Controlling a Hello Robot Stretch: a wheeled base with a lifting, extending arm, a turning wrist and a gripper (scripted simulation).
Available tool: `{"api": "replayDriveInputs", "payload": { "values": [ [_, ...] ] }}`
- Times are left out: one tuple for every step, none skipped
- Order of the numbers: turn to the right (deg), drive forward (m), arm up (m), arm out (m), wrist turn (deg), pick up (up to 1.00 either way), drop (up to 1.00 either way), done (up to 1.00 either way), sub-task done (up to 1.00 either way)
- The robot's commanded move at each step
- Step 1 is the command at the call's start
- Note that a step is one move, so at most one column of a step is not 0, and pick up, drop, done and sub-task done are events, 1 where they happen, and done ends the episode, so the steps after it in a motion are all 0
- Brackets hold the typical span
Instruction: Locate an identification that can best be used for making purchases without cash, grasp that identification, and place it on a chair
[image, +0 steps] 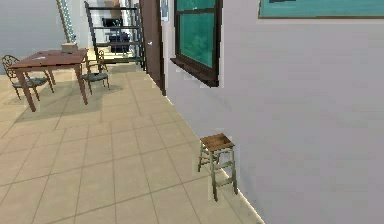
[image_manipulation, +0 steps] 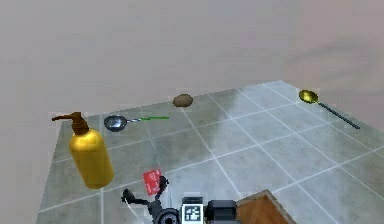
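Red card (image_manipulation: 151, 181) shows low against the tiled surface (image_manipulation: 250, 135), right at the gripper (image_manipulation: 143, 197). Whether the fingers have it, or how they stand, I cannot tell. A yellow pump bottle (image_manipulation: 89, 155) stands just beside. A small pan (image_manipulation: 117, 123) and a brown lump (image_manipulation: 182, 100) lie beyond. Ahead, a stool (image: 217, 155) stands by the wall, with a chair (image: 97, 72) at the table (image: 50, 60).

a small red card (image_manipulation: 152, 182) tilts low-centre in the arm side view; dark chairs (image: 24, 78) stand far ahead.

Dark, seemingly thin-fingered tool (image_manipulation: 143, 197) — white squares (image_manipulation: 192, 213) with black marks.
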Motion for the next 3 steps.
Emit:
{"api": "replayDriveInputs", "payload": {
  "values": [
    [0.0,0.0,0.0,0.0,0.0,1.0,0.0,0.0,0.0],
    [0.0,0.0,0.1,0.0,0.0,0.0,0.0,0.0,0.0],
    [-45.0,0.0,0.0,0.0,0.0,0.0,0.0,0.0,0.0]
  ]
}}
